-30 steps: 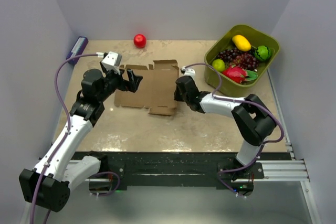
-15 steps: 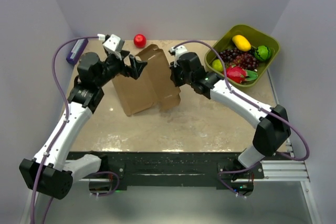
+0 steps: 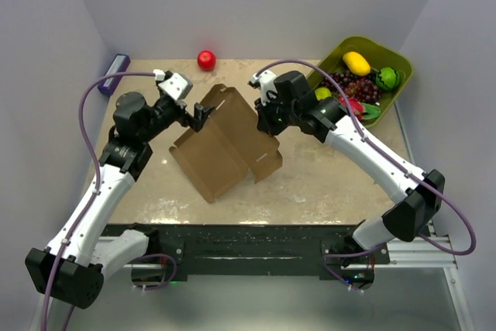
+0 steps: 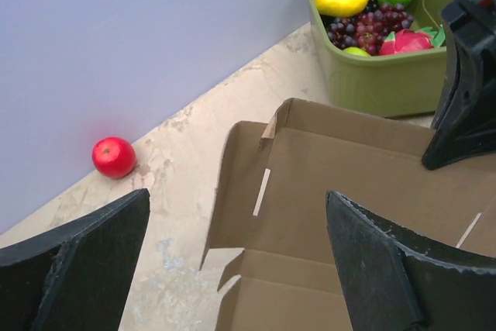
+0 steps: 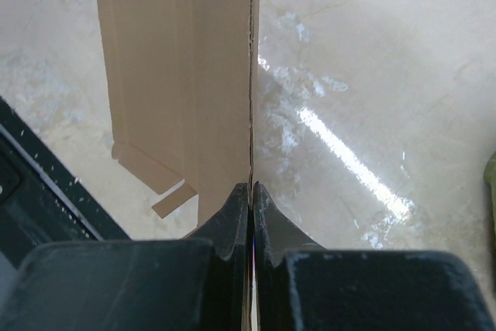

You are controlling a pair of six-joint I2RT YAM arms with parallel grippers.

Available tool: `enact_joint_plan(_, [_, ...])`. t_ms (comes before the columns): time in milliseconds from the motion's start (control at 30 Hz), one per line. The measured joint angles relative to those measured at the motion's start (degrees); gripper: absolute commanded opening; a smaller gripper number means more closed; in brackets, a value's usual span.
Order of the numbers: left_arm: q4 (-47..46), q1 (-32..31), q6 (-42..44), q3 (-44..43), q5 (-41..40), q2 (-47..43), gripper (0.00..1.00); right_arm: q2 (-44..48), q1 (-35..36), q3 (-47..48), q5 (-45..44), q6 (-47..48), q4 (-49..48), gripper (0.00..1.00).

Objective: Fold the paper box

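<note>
The left arm reaches up and inward from its base, wrist bent toward the middle of the worktop (image 3: 325,184). Its left pincer (image 3: 198,114) is spread wide, released, its two fingers (image 4: 85,269) straddling the upper left corner of the paper box (image 3: 225,145). Whether they touch the cardboard cannot be told.

The right arm stretches in a long arc from the right, elbow far out near the worktop's edge. Its right pincer (image 3: 273,123) is clenched on the box's right-hand edge. The right wrist view shows the thin sheet (image 5: 170,75) nipped between the closed fingertips (image 5: 250,188).

The box hangs tilted over the middle of the worktop between both pincers, partly creased, with one flap drooping at its lower right. Whether its lowest corner rests on the surface is unclear.

A second ago the box lay flat. Half a second ago it stood steeply near the back. Now it leans further over, its lower end swung toward the near edge, and the right elbow has moved outward.

A green bin (image 3: 395,63) of fruit sits at the back right, and a red ball (image 3: 206,60) at the back wall.
</note>
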State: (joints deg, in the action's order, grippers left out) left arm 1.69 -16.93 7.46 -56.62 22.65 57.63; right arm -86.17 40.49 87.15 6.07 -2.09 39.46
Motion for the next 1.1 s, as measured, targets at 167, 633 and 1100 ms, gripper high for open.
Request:
enact_joint_plan(167, [-2.38, -0.09, 1.16, 3.39, 2.43, -0.2, 0.99, 0.37, 0.0, 0.37, 2.23, 1.62, 3.89, 0.0])
enact_joint_plan(633, [-3.78, -0.09, 1.38, 5.01, 0.94, 3.93, 0.95, 1.57, 0.0, 0.35, 5.53, 3.8, 6.43, 0.0])
enact_joint_plan(1100, [-3.82, -0.11, 1.03, 5.01, 1.53, 9.51, 0.2, 2.67, 0.0, -3.34, 7.41, 4.35, 5.73, 0.0])
